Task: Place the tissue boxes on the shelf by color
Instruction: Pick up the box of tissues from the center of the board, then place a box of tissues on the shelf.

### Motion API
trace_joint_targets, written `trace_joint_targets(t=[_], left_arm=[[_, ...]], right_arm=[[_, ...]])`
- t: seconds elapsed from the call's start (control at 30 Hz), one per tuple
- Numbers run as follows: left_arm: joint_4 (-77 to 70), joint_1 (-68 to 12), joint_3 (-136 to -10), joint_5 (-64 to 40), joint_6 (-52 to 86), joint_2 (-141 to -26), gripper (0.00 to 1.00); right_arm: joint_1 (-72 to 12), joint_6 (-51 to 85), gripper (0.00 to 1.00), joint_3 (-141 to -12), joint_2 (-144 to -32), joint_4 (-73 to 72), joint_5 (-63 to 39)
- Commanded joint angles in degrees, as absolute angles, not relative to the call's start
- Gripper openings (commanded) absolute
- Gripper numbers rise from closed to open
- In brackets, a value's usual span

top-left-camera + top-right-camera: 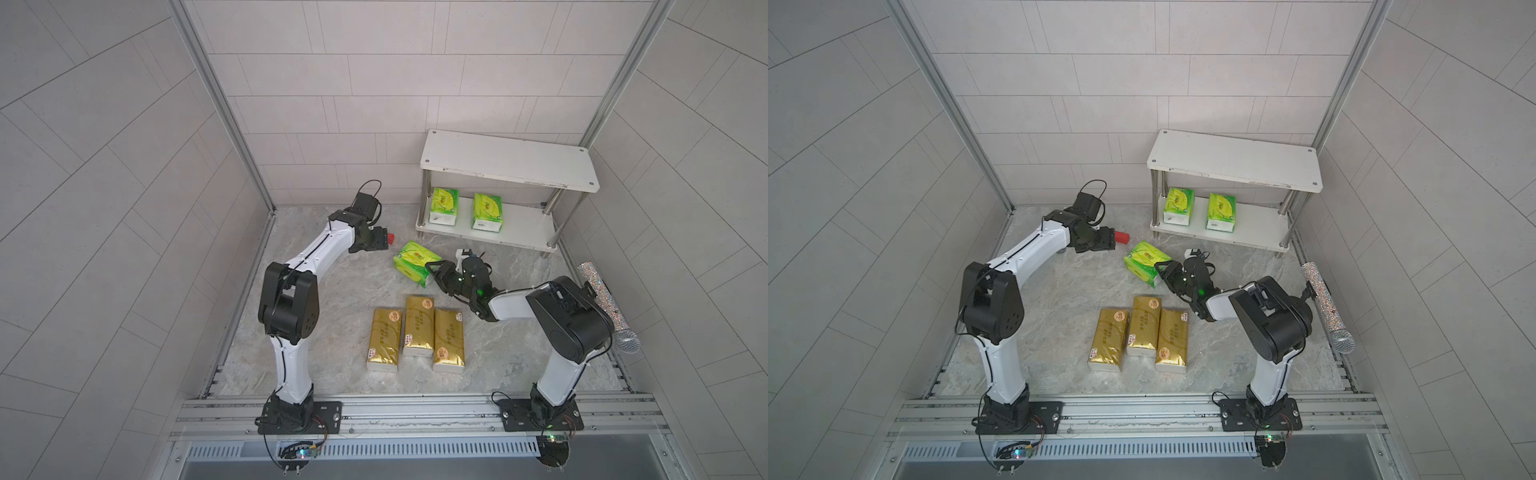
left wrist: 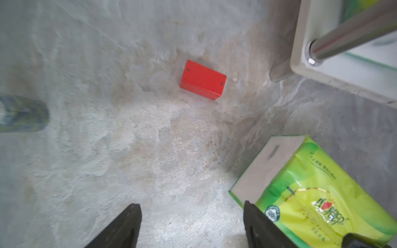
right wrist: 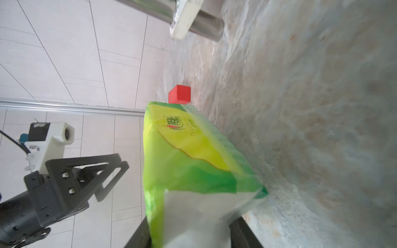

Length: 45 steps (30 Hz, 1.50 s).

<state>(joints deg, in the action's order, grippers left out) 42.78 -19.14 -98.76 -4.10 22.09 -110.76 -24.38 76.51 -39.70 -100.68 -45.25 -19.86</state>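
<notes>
My right fingers (image 3: 137, 238) are pinching the white end of the third green pack (image 1: 415, 259). The pack lies slanted on the table (image 1: 332, 299) just in front of the shelf (image 1: 523, 226), and I cannot tell whether it has left the table. My left fingers (image 2: 122, 229) are spread with nothing between them, near the red block (image 2: 203, 79). I judge this pack to be light and soft, tissue in a thin film wrap that gives under my pinch rather than resisting it. Held by one end, it will probably droop and swing, and the glossy wrap could slide out of my grip. A hold across its middle would be steadier, but the end grip should let me push it in under the top board. It belongs there beside the two green packs (image 1: 444, 205) on the lower board. The three gold packs (image 1: 417, 328) lie side by side on the table. They are longer and shinier, so I would take each across its middle.
</notes>
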Motion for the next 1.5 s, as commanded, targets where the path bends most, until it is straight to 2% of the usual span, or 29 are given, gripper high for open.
trace_joint_targets(t=[0.0,0.17,0.37,0.83,1.13,1.3,1.47], left_arm=[[51.36,-18.46,-101.75,1.21,22.61,-107.04,0.83],[54.66,-18.37,-99.52,4.95,23.03,-103.21,0.83],[54.68,-18.43,-93.75,4.53,24.30,-99.13,0.83],[54.40,-18.37,-86.22,1.77,24.17,-93.91,0.83],[54.45,-18.38,-86.50,0.89,23.69,-93.87,0.83],[54.48,-18.38,-85.87,0.99,23.57,-93.54,0.83],[54.49,-18.42,-85.50,0.88,23.90,-93.16,0.84]], right_arm=[[-23.26,75.41,0.44,-38.39,-95.77,-44.26,-18.59],[-21.13,72.76,0.44,-36.62,-86.69,-33.60,-17.82],[-17.41,71.34,0.44,-33.32,-76.31,-21.62,-18.31],[-4.30,67.57,0.45,-30.82,-51.98,7.73,-10.64],[2.48,64.94,0.45,-33.86,-52.42,14.56,-7.24],[8.41,62.17,0.45,-38.57,-56.67,14.69,-8.48],[10.71,60.48,0.45,-43.87,-61.07,13.85,-8.45]])
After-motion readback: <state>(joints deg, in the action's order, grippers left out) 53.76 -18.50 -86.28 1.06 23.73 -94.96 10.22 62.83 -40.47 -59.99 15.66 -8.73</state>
